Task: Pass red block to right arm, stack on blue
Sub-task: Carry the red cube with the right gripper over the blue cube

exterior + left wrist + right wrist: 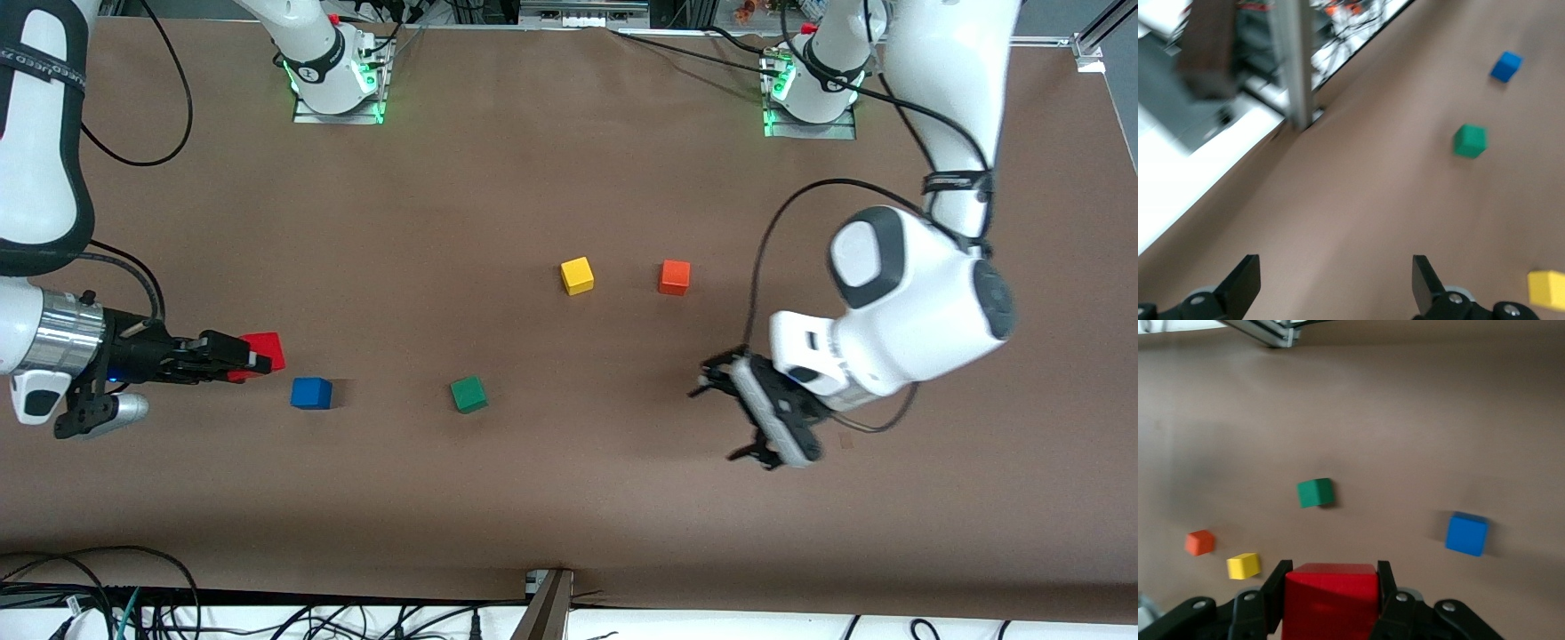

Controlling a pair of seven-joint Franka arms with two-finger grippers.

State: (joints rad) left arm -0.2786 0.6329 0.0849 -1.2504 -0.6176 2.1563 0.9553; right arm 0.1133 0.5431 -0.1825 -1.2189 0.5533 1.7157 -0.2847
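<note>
Right gripper (253,361) has the red block (266,350) clamped square between its fingers, up in the air at the right arm's end of the table. The block fills the jaws, as the right wrist view shows. The blue (311,393) sits on the table just ahead of the fingertips and a touch off to one side, not yet under the red block. So the stack looks to need a short carry forward and across. Left gripper (742,413) hangs wide open and empty, well apart, moving away fast.
</note>
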